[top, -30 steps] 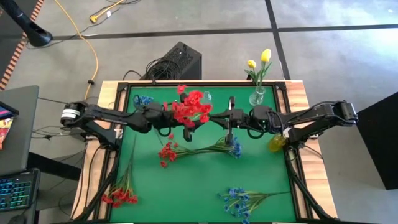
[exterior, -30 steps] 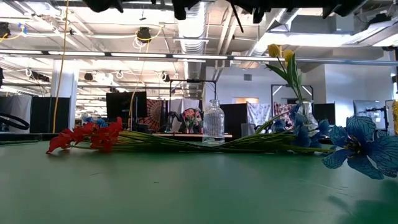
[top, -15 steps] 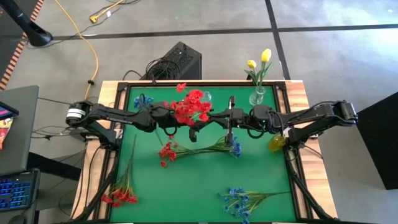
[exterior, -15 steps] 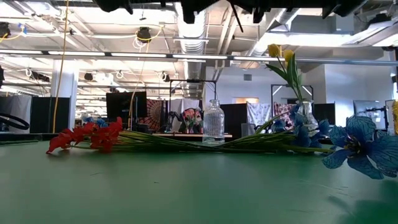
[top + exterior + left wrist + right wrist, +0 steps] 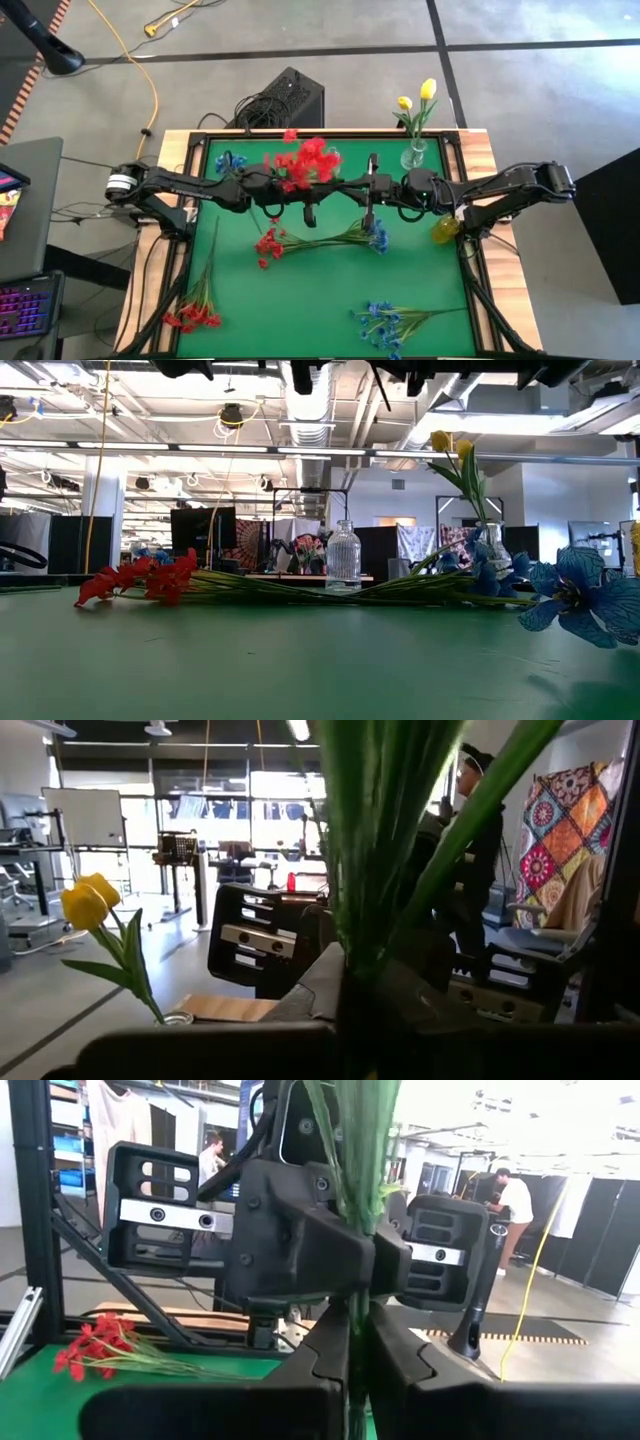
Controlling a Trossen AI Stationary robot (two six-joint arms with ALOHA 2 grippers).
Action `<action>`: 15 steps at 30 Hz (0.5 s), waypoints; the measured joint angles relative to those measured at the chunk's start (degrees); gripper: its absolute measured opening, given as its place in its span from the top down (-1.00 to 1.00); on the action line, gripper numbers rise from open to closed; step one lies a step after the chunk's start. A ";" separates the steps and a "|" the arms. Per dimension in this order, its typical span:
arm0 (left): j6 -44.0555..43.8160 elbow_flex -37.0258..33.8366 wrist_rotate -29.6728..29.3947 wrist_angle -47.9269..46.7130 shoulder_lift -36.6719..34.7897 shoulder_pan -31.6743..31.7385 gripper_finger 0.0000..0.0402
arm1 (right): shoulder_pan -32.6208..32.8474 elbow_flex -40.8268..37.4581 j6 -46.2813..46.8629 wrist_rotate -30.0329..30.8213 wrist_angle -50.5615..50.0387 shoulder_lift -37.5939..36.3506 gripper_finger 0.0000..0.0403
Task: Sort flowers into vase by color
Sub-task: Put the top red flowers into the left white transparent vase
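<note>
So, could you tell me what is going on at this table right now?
Both arms meet above the far middle of the green table, holding one red flower spray between them. The right gripper is shut on its green stems, and the left gripper also grips the stems. Two yellow tulips already stand in a glass vase at the far right. Another red spray, a blue spray and a mixed red and blue bunch lie on the table.

Open-plan lab: exposed ceiling ducts [image 5: 310, 405].
</note>
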 joint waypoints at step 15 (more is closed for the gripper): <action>-0.53 -0.07 -1.37 -0.73 -0.27 0.45 0.97 | 0.34 0.00 0.14 -0.09 -3.51 -1.54 -0.07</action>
